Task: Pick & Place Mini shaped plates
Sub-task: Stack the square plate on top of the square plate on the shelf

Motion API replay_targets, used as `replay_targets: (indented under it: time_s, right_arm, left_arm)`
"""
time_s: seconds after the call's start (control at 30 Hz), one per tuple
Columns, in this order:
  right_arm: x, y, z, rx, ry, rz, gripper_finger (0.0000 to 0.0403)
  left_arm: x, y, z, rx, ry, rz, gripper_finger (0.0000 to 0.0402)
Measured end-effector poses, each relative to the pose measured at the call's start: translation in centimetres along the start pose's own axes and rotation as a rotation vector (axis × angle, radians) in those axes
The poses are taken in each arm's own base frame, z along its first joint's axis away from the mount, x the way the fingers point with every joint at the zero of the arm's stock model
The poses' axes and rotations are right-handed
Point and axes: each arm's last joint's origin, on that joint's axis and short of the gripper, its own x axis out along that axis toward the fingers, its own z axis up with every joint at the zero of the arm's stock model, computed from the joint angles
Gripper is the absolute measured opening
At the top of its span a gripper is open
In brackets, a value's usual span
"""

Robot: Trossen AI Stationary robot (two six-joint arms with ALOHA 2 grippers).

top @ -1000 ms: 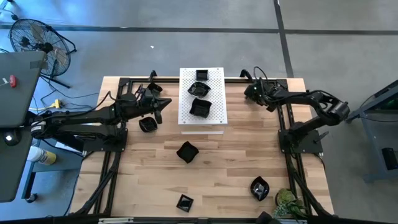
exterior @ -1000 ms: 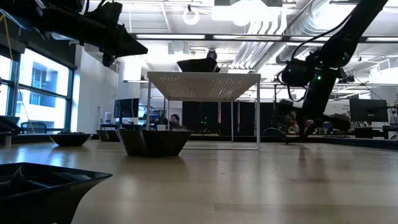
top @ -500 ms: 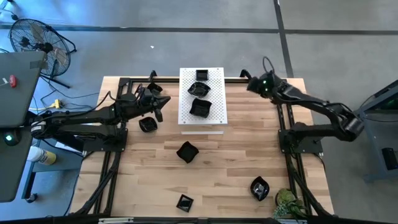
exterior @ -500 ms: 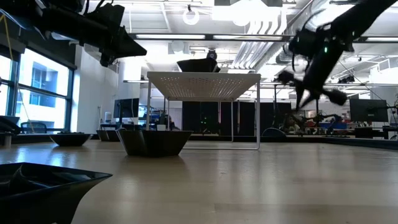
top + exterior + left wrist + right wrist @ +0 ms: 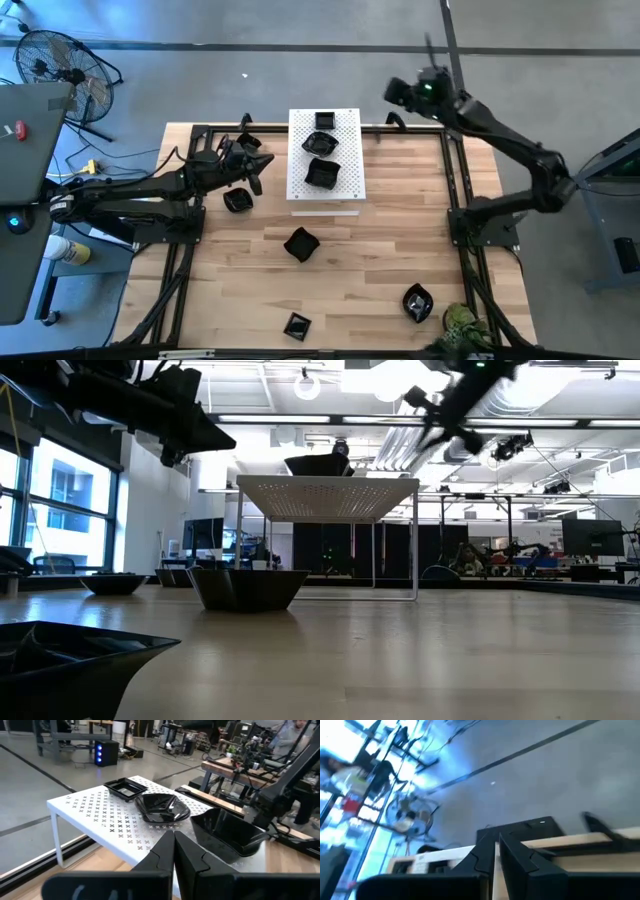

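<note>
Three glossy black mini plates sit on the white perforated board [image 5: 323, 195]: a square one [image 5: 324, 120], a wavy one [image 5: 322, 144] and a deeper one [image 5: 322, 174]. More plates rest on the wooden table: one [image 5: 238, 200] under my left gripper, one [image 5: 300, 243] mid-table, and two near the near edge [image 5: 296, 326] [image 5: 418, 302]. My left gripper [image 5: 256, 168] hangs shut just left of the board, pointing at its plates [image 5: 162, 808]. My right gripper [image 5: 398, 92] is shut and raised high over the table's far edge, right of the board.
Black frame rails [image 5: 462, 200] run along both table sides. A small plant [image 5: 462, 325] stands at the near right corner. A fan [image 5: 60, 65] and a grey cabinet [image 5: 25, 200] stand off the table to the left. Bare wood [image 5: 390, 240] lies between board and right rail.
My right arm has swung up and toward the far edge, from low beside the right rail to high above the table's far edge, turning its gripper toward the left. My left arm and the plates have stayed put.
</note>
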Motion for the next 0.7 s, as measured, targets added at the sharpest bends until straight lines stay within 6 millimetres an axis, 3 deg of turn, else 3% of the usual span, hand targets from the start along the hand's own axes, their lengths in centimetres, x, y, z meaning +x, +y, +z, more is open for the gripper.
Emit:
replay_targets:
  time_s: [0.17, 0.27, 0.4, 0.53, 0.7]
  right_arm:
    - [3.4, 3.7, -0.8, -0.104, 0.073, 0.033, 0.0023]
    - [4.3, 4.9, -1.0, -0.159, 0.104, 0.039, 0.0023]
    - [3.6, 5.3, -0.6, -0.238, 0.103, 0.032, 0.0013]
    - [1.6, 4.6, -0.6, -0.329, 0.130, -0.042, 0.0003]
    - [-0.7, 2.4, -2.5, -0.360, 0.172, -0.059, 0.0002]
  left_arm:
    - [0.0, 0.0, 0.0, 0.001, 0.001, 0.007, 0.0000]
    - [0.0, 0.0, 0.0, 0.001, 0.001, 0.007, 0.0000]
    - [0.0, 0.0, 0.0, 0.001, 0.002, 0.007, 0.0000]
    - [0.0, 0.0, 0.0, 0.001, 0.002, 0.007, 0.0000]
    - [0.0, 0.0, -0.1, 0.001, 0.004, 0.008, 0.0000]
